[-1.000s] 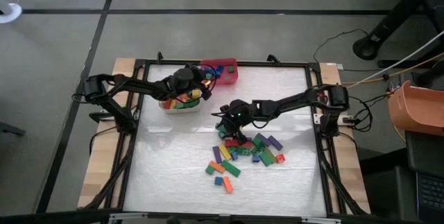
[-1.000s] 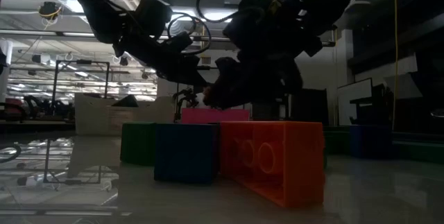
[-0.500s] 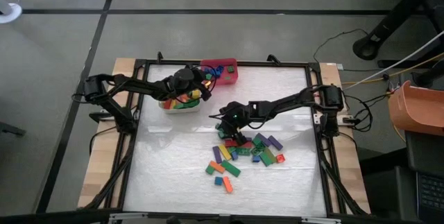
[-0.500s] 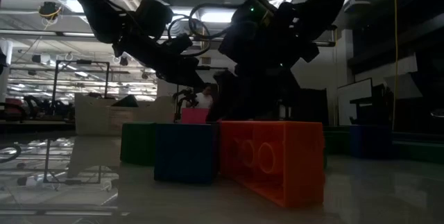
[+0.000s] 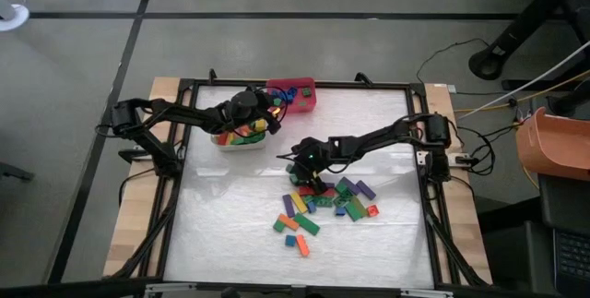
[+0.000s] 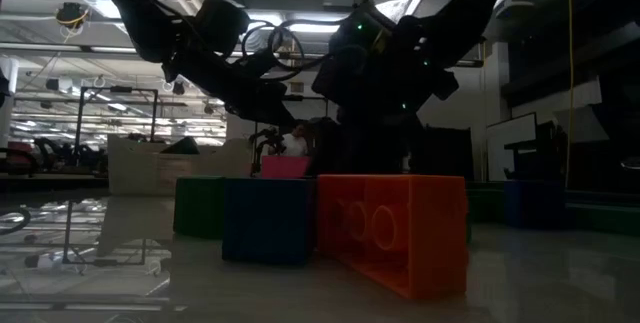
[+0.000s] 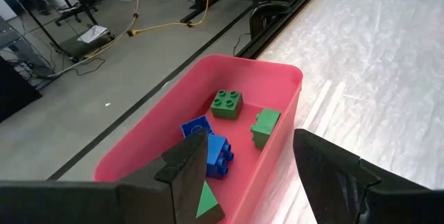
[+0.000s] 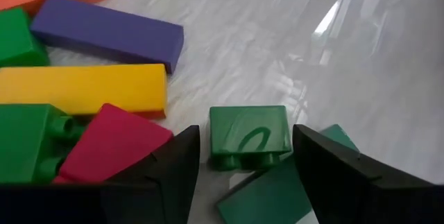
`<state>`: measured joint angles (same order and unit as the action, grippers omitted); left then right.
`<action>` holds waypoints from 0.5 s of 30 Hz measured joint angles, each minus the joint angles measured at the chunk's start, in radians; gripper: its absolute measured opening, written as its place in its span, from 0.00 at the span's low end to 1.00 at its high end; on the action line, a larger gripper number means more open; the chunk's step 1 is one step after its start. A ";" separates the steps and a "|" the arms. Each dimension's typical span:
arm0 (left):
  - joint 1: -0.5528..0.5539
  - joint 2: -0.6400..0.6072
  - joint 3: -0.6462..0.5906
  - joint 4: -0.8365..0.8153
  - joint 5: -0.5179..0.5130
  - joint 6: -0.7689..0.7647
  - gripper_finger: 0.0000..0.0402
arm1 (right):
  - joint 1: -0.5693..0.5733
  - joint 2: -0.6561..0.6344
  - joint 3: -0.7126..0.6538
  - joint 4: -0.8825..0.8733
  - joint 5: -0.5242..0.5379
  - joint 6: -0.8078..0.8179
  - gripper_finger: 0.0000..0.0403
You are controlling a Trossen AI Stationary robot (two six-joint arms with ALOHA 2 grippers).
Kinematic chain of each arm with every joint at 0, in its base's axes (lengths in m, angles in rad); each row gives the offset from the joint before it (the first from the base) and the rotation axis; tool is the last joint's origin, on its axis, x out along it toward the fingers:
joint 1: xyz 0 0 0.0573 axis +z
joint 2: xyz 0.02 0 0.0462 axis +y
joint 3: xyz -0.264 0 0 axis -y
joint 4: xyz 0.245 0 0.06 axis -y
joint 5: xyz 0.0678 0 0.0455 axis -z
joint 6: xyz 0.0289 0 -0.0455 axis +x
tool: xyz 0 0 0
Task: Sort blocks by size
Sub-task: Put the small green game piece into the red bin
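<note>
Loose blocks (image 5: 327,201) of many colours lie in a pile on the white mat. My right gripper (image 5: 304,172) hangs open just over the pile's far end. In the right wrist view its fingers stand on either side of a small green block (image 8: 248,134) without touching it. That block lies tipped on its side, leaning on another green block (image 8: 270,196). My left gripper (image 5: 275,106) waits open above the red bin (image 7: 277,71), which holds green and blue blocks (image 7: 226,103).
A white bin (image 5: 226,143) with mixed blocks stands beside the red bin at the far left. A red block (image 8: 111,148), a yellow bar (image 8: 83,89) and a purple bar (image 8: 104,33) lie close to the right gripper. Bare mat stretches at the near left (image 5: 221,233).
My right gripper has sunk toward the block pile and tipped a little more steeply downward, its fingers still apart.
</note>
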<state>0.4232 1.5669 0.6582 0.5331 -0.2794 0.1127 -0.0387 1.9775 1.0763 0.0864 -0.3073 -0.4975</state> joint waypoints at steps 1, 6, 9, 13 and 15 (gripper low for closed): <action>0.000 0.000 0.000 0.000 0.000 0.000 0.50 | 0.000 0.000 0.000 -0.001 0.000 0.000 0.56; 0.000 0.000 0.000 0.000 0.000 0.000 0.50 | 0.000 0.001 0.000 0.014 0.001 0.001 0.48; 0.000 0.000 0.000 0.000 0.000 0.000 0.50 | 0.000 0.002 -0.001 0.021 0.000 0.001 0.39; -0.001 -0.004 0.000 -0.003 0.000 -0.005 0.50 | 0.000 0.000 0.000 0.034 0.000 0.001 0.34; -0.005 -0.017 0.000 -0.002 0.000 -0.007 0.50 | -0.005 0.000 0.021 0.029 0.000 0.000 0.34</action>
<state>0.4182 1.5495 0.6579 0.5310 -0.2798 0.1055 -0.0435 1.9774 1.0970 0.1157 -0.3069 -0.4973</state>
